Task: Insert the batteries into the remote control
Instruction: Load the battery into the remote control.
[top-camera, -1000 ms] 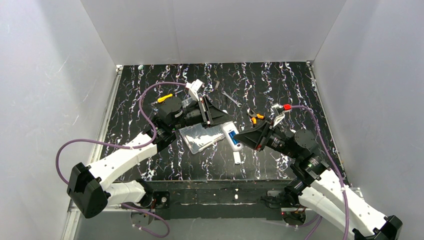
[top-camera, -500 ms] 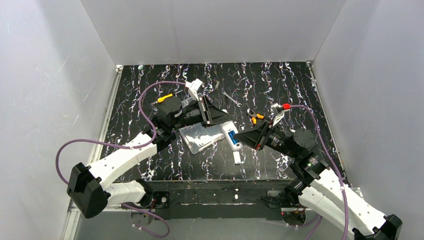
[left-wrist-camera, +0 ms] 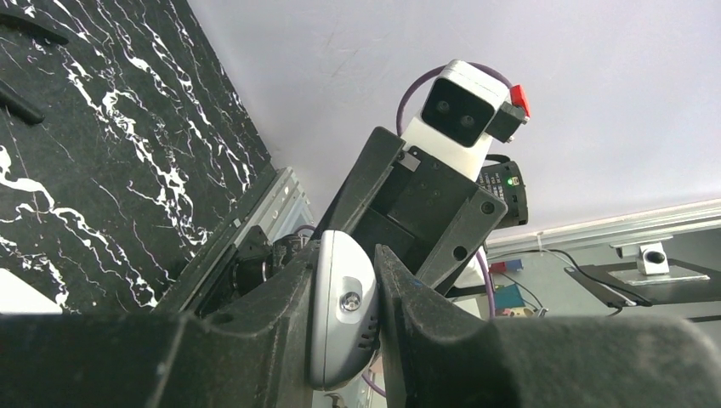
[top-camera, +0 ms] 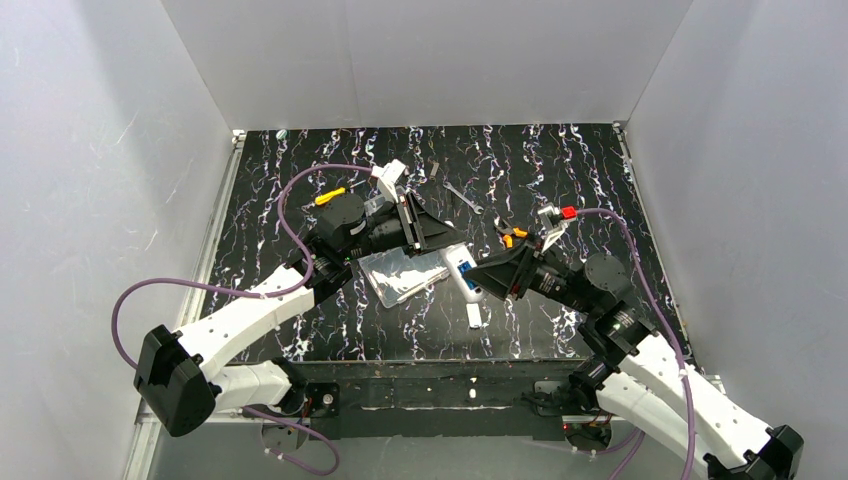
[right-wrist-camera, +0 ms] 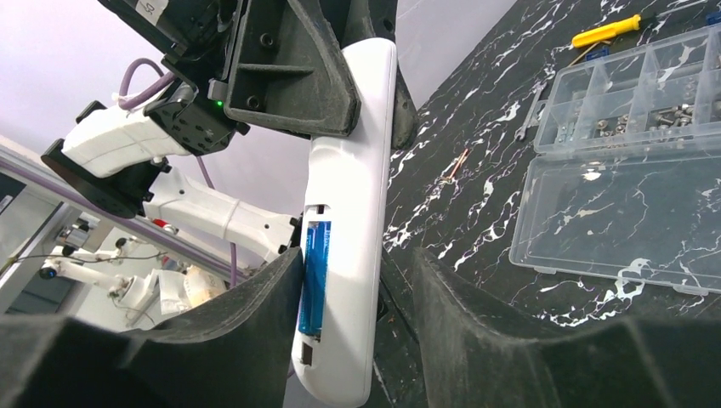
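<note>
White plastic remote control [right-wrist-camera: 349,255] held clear of the black marbled table [top-camera: 560,170], near its middle, with the back side and the long recess turned toward the right wrist camera. Clamped firmly at the far end by the left gripper [left-wrist-camera: 344,255]: both fingers pressed on the greyish rounded end, no gap on either side.

Seen in the recess: one blue battery [right-wrist-camera: 315,276], lying lengthwise along it, at the end of the remote control that is nearer to the right gripper [right-wrist-camera: 357,255].

Right gripper with jaws set apart, one finger on each side of that near end. Finger [right-wrist-camera: 255,314] on the battery side close against the edge of the remote control; other finger standing off, with a dark gap between. Not squeezing anything, as far as can be told.

On the table beside the remote control: clear plastic box [right-wrist-camera: 612,212], lid laid open and flat, small metal parts in some compartments. Beyond the box, yellow-handled screwdriver [right-wrist-camera: 608,31]. Near the right arm in the top view, orange-handled pliers [top-camera: 514,238]. Small white piece [top-camera: 475,316] flat on the table, just on the near side of the grippers, touching nothing.
</note>
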Controlling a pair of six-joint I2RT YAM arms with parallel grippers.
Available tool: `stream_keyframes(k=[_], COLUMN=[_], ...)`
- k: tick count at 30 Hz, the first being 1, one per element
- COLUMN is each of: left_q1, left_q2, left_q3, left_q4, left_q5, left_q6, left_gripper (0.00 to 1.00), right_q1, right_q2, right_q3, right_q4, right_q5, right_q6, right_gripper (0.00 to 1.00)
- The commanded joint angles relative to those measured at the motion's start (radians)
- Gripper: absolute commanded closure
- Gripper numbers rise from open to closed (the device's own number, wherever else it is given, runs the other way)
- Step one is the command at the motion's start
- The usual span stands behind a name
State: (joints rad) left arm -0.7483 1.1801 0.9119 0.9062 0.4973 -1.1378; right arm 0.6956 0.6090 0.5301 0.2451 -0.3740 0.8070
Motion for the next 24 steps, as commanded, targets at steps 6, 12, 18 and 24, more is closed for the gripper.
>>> stream_keyframes(k=[6,12,18,24], left_q1=[-0.008,-0.008,-0.008,-0.008], left_q2=[-0.033,-0.015,0.004,0.006], left_q3=[0.040,0.042,0.040,0.030], left_q4=[0.087,0.132,0.188,0.219], left_q5=[0.031,0.030,0.034,0.026], left_q6=[-0.020,-0.031,-0.040,-0.037], left_gripper=[1.00,1.00,1.00,1.00], right_q1=[-0.008,-0.013,-0.016,-0.021], right_q2=[0.037,0.078,0.106,0.106], right_q3=[-0.003,-0.028,-0.022,-0.023], right_q4=[0.153,0.262,0.275,0.266], right_q5=[-0.052,-0.115,-0.155,-0.137], right_q6=[0.034,0.112,0.120,0.127], right_gripper=[0.42,0.48,0.60,0.95])
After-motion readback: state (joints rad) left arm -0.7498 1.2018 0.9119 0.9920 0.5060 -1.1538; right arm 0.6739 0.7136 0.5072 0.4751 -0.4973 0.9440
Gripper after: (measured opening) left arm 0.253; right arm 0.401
